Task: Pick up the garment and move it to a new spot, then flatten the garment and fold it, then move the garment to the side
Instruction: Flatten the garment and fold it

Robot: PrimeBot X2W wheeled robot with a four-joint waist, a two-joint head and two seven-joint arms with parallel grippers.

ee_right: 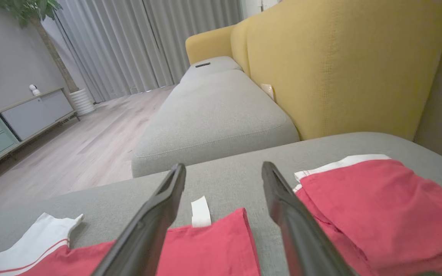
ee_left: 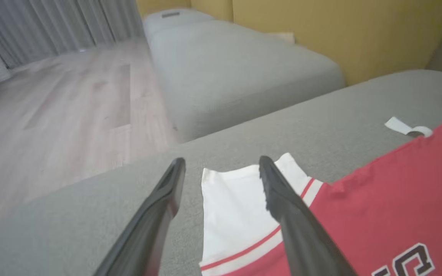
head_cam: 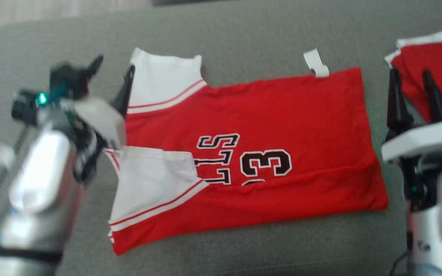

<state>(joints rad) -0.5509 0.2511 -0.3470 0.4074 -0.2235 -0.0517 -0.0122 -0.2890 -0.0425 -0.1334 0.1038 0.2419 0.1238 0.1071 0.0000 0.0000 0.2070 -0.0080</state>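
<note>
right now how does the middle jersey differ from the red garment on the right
The jersey lies spread flat; the second garment sits rumpled in a heap. The jersey shows black lettering and a number; the second garment shows none. The jersey has wide white sleeves; the second garment a thin white band. Both are red and white, on the grey cushion.

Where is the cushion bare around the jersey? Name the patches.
Free: the cushion strip beyond the jersey, and the strip along its near edge. Crowded: the gap between jersey and second red garment, holding the right pincer; left pincer by the white sleeve.
</note>
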